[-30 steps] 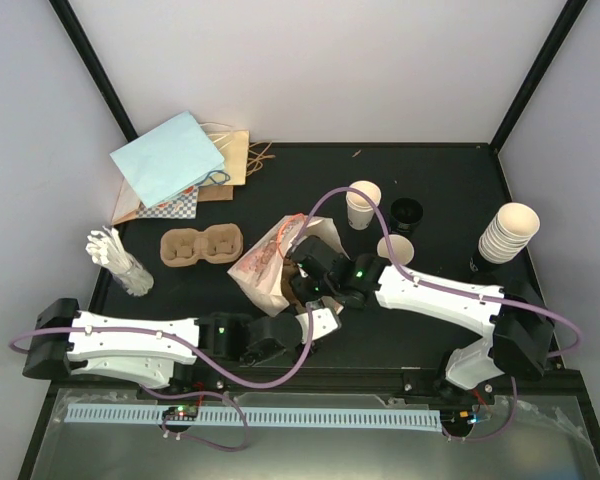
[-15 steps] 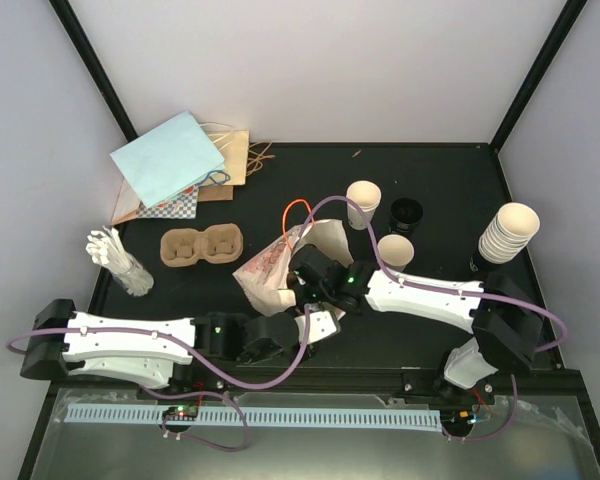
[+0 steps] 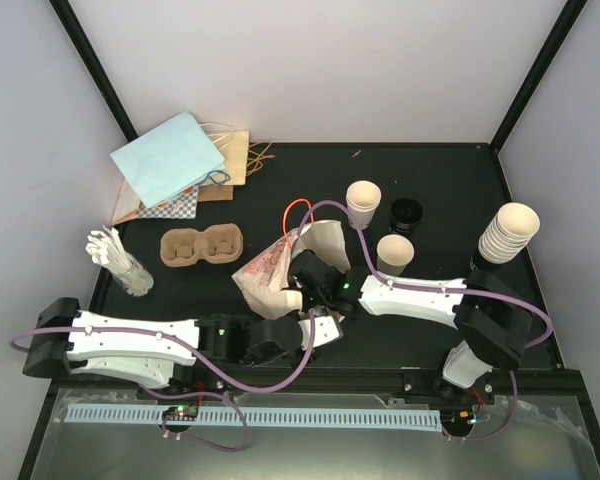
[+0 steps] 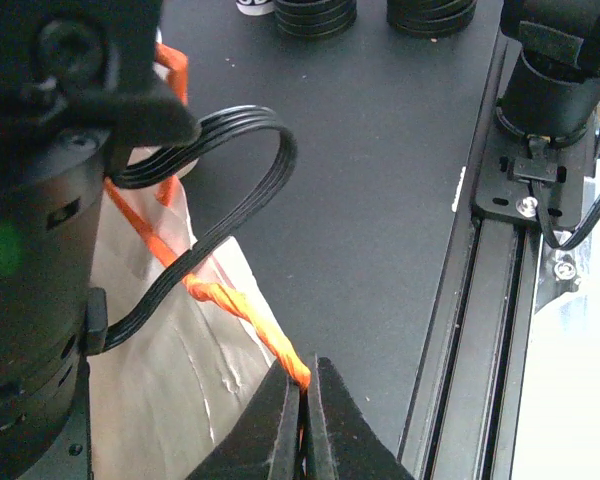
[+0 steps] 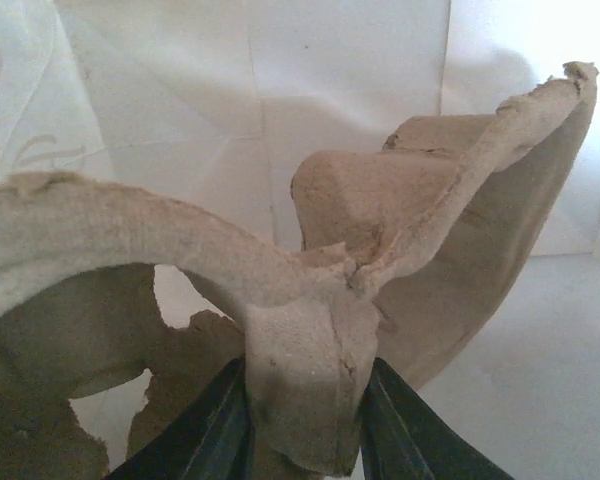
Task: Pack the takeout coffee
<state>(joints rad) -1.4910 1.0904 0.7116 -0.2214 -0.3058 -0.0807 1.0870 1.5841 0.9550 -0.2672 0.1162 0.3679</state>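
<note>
The top camera looks down from above the near edge; both wrist cameras sit close, all sharing the paper bag [image 3: 268,272].

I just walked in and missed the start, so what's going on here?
The left gripper is pinched shut on the orange handle of the paper bag. The right gripper grips a brown cup tray inside that bag. Two lidless cups stand beyond it, not yet packed.
</note>
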